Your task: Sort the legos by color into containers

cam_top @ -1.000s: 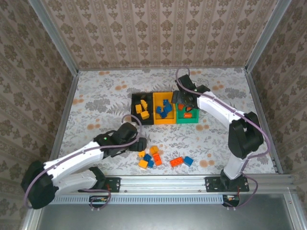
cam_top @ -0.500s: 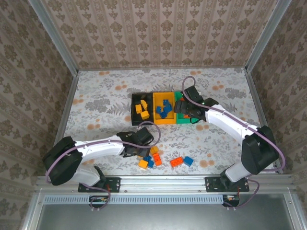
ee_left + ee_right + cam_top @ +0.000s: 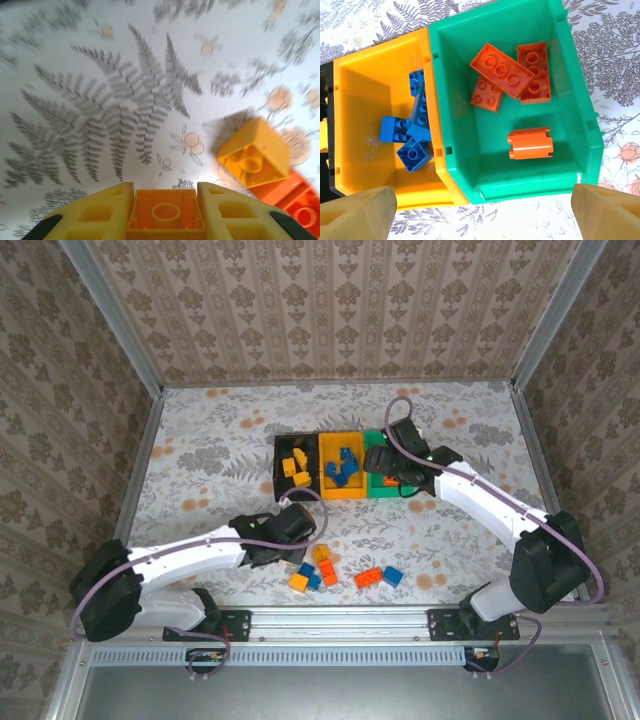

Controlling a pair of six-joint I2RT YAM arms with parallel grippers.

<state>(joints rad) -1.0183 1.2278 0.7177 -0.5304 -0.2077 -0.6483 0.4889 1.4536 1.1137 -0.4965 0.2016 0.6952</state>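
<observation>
**Left claw snapping shut on a yellow brick**

Clamping the left claw [image 3: 166,197] tight on a yellow brick [image 3: 166,216], after standing wide apart a second ago. Gripping it square between both fingers [image 3: 107,212], hollow underside facing the wrist camera. Having stayed over the near pile [image 3: 312,575] during that second. Not showing yet whether the brick is off the table [image 3: 100,75], the wrist view being blurred.

Leaving a second yellow piece [image 3: 255,150] just beside the grip, with a red one [image 3: 295,202] touching it. Leaving roughly half a dozen loose bricks near the front edge, yellow, blue and red mixed.

Meaning one pick looking secured. Probably heading next for the black bin [image 3: 283,490], already holding yellow ones [image 3: 295,468].

Farther back, hanging the right claw [image 3: 482,212] above the green bin [image 3: 570,100], jaws far apart, gripping nothing. Having shifted slightly across the bins over the last second, elbow swinging out to the right. Keeping four red bricks [image 3: 502,70] in green and blue bricks [image 3: 415,125] in the yellow bin [image 3: 360,100]. Looking free for the next red or blue pick.
</observation>
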